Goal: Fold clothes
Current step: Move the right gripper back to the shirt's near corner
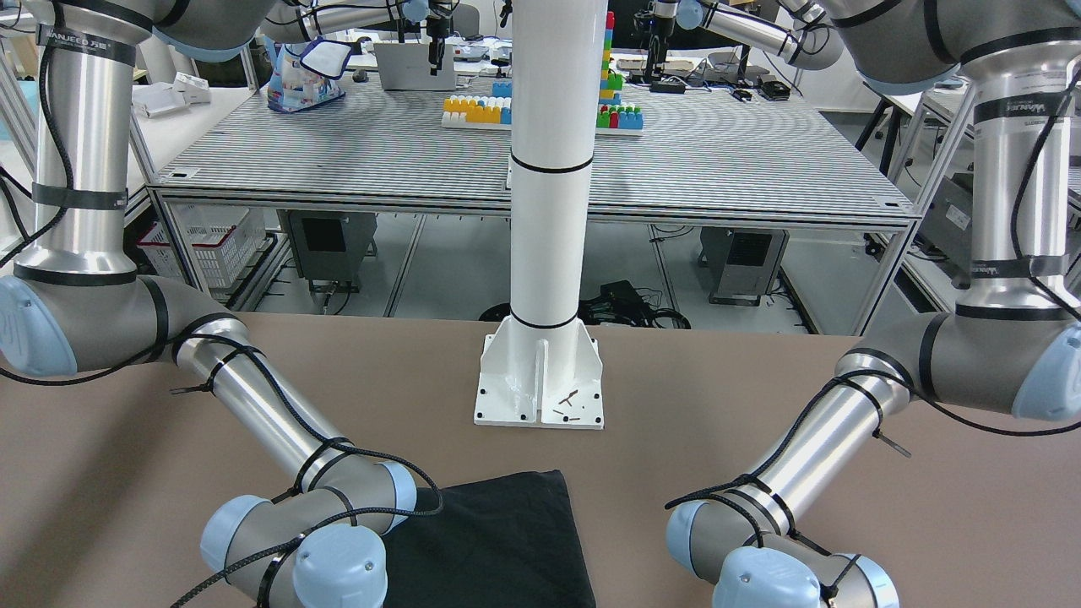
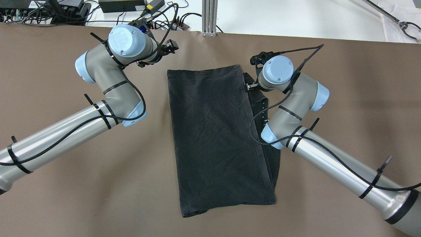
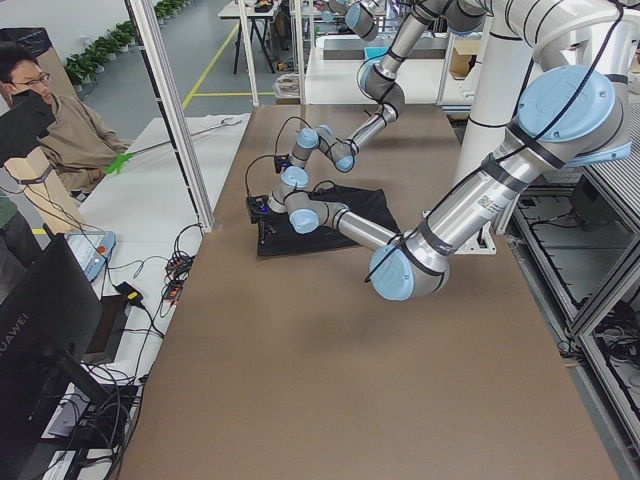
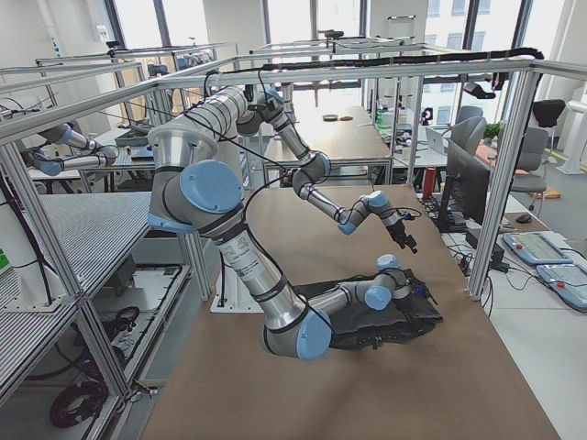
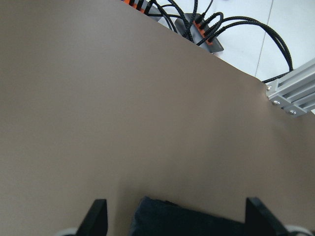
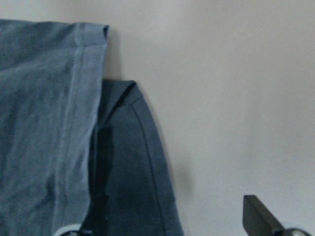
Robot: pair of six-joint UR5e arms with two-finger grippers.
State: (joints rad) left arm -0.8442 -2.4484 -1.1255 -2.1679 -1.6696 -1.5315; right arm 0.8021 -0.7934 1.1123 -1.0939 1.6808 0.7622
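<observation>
My left claw (image 5: 178, 217) and right claw (image 6: 174, 214) both gape empty; the limp, thin clothes (image 2: 217, 131) probably pinch best at corners beneath them.

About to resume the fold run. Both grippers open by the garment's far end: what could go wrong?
1. Right gripper straddles only the lower layer poking out beside the top hem; closing may lift one layer and skew the black garment.
2. Left gripper hangs high with no cloth between its fingertips; it may close on nothing.
3. The right arm's cable hangs over the fabric and could snag.
</observation>
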